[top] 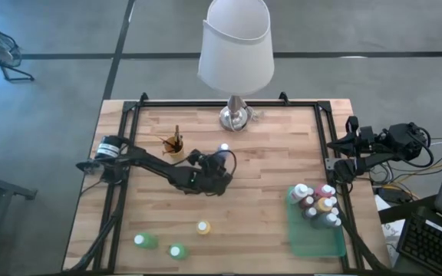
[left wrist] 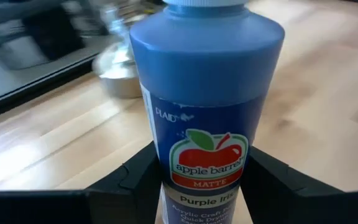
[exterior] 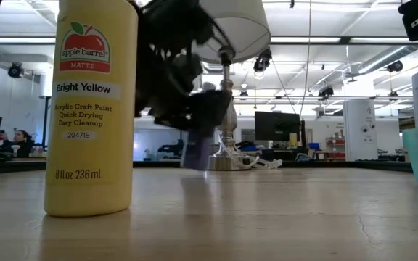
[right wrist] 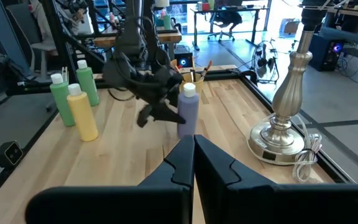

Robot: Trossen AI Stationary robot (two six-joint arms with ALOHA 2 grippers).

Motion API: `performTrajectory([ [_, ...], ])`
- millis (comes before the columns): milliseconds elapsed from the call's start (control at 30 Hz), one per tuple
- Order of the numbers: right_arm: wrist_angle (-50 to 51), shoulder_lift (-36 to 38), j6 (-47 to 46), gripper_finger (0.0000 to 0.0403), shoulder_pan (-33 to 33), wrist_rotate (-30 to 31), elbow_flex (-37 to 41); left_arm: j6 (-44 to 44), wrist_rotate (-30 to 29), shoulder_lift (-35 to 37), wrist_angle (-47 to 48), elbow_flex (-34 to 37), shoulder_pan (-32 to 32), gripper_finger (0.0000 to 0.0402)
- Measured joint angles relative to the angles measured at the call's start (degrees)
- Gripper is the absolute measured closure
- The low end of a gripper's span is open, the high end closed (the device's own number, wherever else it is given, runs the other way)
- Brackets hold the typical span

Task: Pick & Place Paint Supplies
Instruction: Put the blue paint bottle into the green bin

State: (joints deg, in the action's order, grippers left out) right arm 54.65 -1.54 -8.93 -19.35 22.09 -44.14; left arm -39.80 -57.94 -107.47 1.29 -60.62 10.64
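My left gripper (top: 216, 164) is near the table's middle, shut on a purple paint bottle (left wrist: 205, 106) with a white cap (top: 223, 148); the label reads Purple Iris. The right wrist view shows this bottle (right wrist: 188, 113) upright to the left of the lamp. My right gripper (right wrist: 193, 154) is shut and touches nothing, waiting at the table's right edge (top: 342, 165). A yellow bottle (top: 203, 228) and two green bottles (top: 144, 241) stand on their bases near the near edge. Several bottles (top: 317, 203) stand in the green tray (top: 313, 241). A cup of brushes (top: 175, 146) stands left of the held bottle. My left gripper holds the purple bottle by its lower body (left wrist: 166, 155), pinched between the two fingers (left wrist: 135, 180), one on each side of the label. The fingers come from the table's near left, slanting. The bottle sits upright; whether its base touches the table cannot be told.
The lamp's silver base (top: 235, 116) with its white shade (top: 236, 46) stands at the far middle, its cord beside it. A dark frame rail (top: 129, 115) runs around the table. Bare wood (top: 259, 199) lies between the held bottle and the tray.
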Motion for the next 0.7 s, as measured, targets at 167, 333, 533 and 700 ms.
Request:
performTrajectory([
  [167, 0.00, 0.01, 0.00, 0.0394, 0.00, -0.02, -0.02, 8.43, 9.39, 2.90, -0.10, -2.24, 0.63, 0.0214],
  [333, 0.00, 0.02, 0.00, 0.0394, 0.00, 0.00, -0.02, 14.30, 17.85, 7.25, -0.21, -2.88, 0.93, 0.0214],
  [533, 0.00, 0.02, 0.00, 0.0394, 0.01, 0.00, 0.00, 18.59, 28.40, 12.29, -0.28, -2.86, 0.93, 0.0214],
  [700, 0.00, 0.01, 0.00, 0.0394, 0.01, -0.02, -0.01, 19.64, 35.92, 15.09, -0.25, -2.86, 0.93, 0.0213],
])
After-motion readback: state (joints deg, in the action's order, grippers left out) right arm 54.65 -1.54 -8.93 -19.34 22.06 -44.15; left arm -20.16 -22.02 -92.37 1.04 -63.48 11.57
